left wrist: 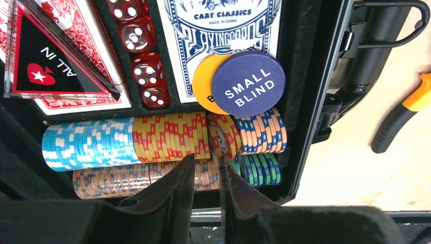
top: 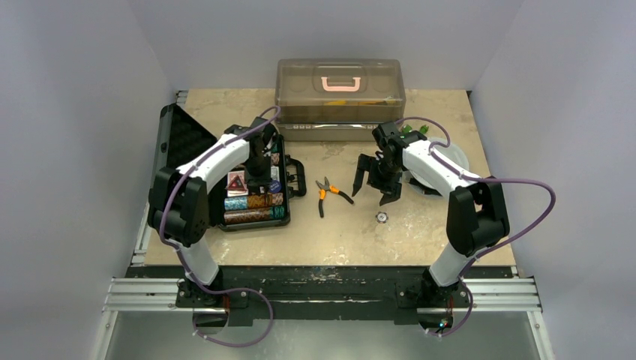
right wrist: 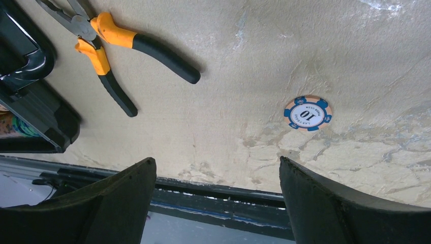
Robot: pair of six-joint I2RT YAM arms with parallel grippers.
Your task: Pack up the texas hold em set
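Black case (left wrist: 310, 76) holds striped chips (left wrist: 127, 142); left gripper (left wrist: 206, 168) seemingly barely parted, right gripper (right wrist: 217, 162) splayed.

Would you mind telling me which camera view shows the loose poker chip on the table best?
The right wrist view: the loose chip lies flat, unobstructed, its "10" readable. The top external view shows that chip only as a tiny disc; the left wrist view misses it.

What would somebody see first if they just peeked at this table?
The open black plastic briefcase at the left, packed with striped poker chip rows, red dice and a round purple SMALL BLIND button. Then one lone orange-and-blue chip marked 10, lying on the tabletop right of the orange-handled pliers.
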